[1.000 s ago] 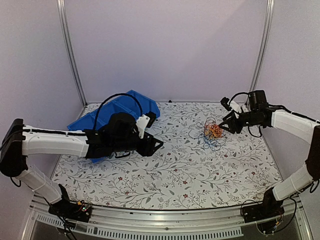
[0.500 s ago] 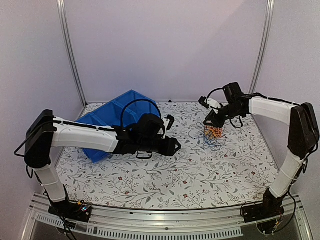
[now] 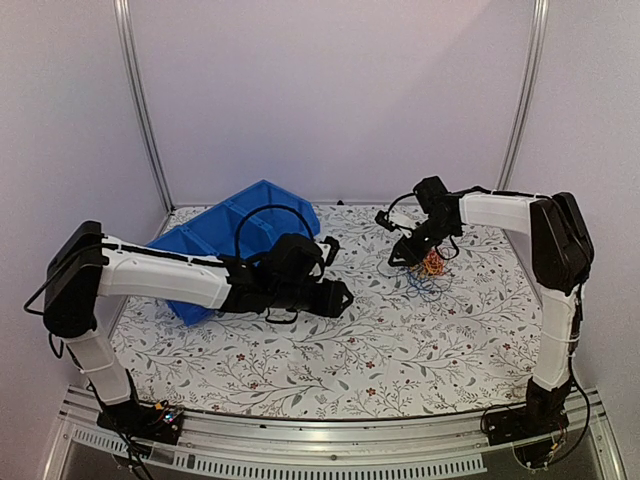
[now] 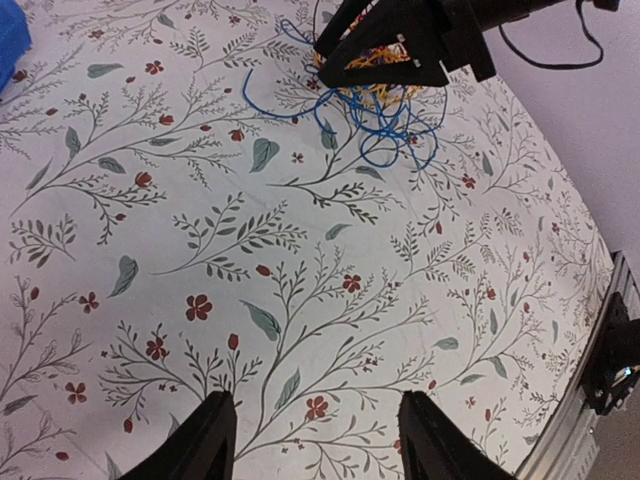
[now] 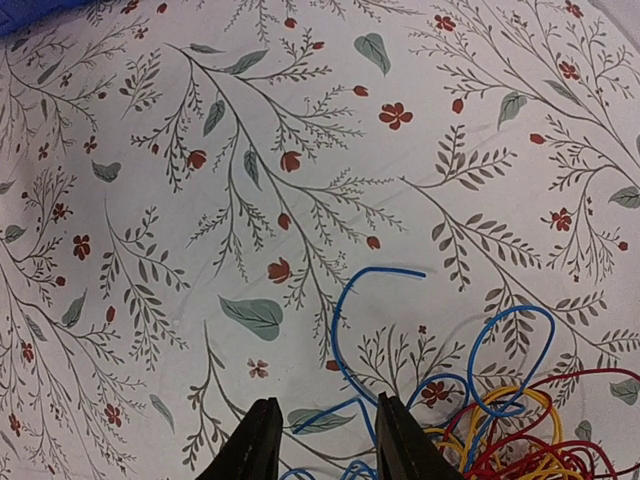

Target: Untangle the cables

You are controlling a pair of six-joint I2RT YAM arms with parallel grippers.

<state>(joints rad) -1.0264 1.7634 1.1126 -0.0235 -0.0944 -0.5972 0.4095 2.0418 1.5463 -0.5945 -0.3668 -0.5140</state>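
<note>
The cables (image 3: 431,266) are a small tangle of red, orange-yellow and blue wires on the flowered cloth at the right back. In the right wrist view the blue loops (image 5: 395,330) spread left of the red and yellow bundle (image 5: 525,440). My right gripper (image 3: 397,257) is open, low at the tangle's left edge, with a blue strand lying between its fingers (image 5: 257,445). My left gripper (image 3: 342,298) is open and empty over the cloth, left of the tangle. In the left wrist view the tangle (image 4: 385,105) lies far ahead of its fingers (image 4: 205,445).
A blue bin (image 3: 218,238) lies tipped at the back left, partly behind the left arm. The cloth-covered table (image 3: 400,350) ends at a metal rail in front. Walls and frame posts stand close on the left, right and back.
My right gripper has swung left and down from the tangle's right side to its left edge. My left gripper reached right toward the middle, then drew back slightly.
</note>
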